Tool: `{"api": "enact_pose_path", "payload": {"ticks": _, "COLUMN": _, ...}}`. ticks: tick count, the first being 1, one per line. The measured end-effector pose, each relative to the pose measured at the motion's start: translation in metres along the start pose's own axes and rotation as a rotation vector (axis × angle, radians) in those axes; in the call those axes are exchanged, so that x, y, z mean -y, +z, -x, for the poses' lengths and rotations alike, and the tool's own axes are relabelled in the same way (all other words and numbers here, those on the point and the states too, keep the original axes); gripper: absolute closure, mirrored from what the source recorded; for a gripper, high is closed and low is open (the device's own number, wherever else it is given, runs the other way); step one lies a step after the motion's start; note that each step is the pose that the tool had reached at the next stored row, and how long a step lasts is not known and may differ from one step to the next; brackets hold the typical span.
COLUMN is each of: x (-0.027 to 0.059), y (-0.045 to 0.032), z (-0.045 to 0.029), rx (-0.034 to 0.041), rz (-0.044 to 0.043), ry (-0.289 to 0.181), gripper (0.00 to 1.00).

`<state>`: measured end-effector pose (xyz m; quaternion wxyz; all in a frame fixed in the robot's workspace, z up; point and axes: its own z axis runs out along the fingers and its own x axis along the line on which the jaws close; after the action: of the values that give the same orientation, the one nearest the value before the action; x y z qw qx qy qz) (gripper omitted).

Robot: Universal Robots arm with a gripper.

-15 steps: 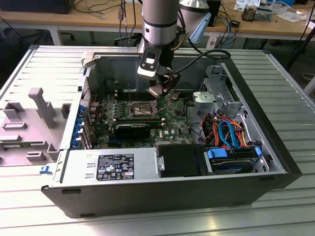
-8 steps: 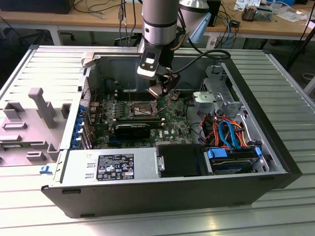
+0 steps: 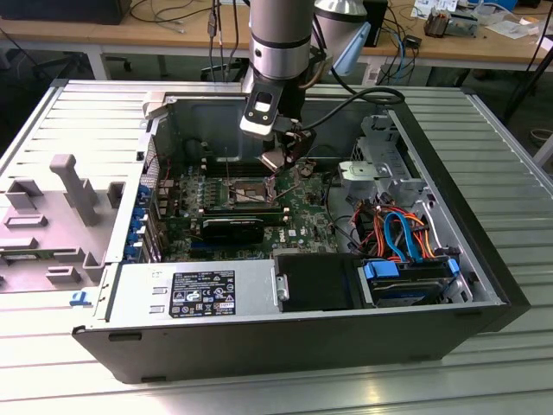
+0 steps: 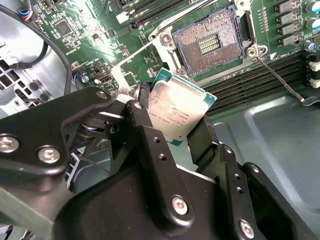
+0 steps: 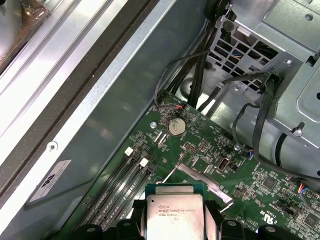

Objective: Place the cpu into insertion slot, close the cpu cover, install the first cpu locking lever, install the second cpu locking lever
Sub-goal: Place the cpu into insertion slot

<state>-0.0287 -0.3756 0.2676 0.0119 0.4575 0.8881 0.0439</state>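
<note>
A ribbed metal table [image 3: 510,372] carries an open computer case [image 3: 259,346]. Inside it, the gripper [image 4: 172,120] pinches the cpu [image 5: 175,217] by two opposite edges, clear above the green motherboard [image 4: 90,45]. Just beyond its fingertips lies the insertion slot [image 4: 210,42], contacts bare.

One of most things, two fingers, four blue tabs
One robot arm [image 3: 278,43] carries one gripper [image 4: 172,114] with two fingers [image 4: 145,125]; there is one chip [image 4: 180,107], one square socket [image 4: 212,42], one green circuit board [image 5: 205,135], one coin battery [image 5: 176,126], one open computer case [image 3: 455,199], one grey power supply box [image 3: 199,294], one bundle of orange and blue cables [image 3: 397,229], four blue tabs [image 3: 138,195] in a column on the case wall, and one grey moulded tray [image 3: 52,216] beside the case
</note>
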Motion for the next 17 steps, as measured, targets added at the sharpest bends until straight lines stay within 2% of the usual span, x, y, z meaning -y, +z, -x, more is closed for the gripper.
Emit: {"api": "enact_pose_path", "payload": {"ticks": 17, "x": 0.0, "y": 0.0002, "z": 0.0, "rx": 0.0018, "rz": 0.0003, "ry": 0.02, "gripper": 0.45}}
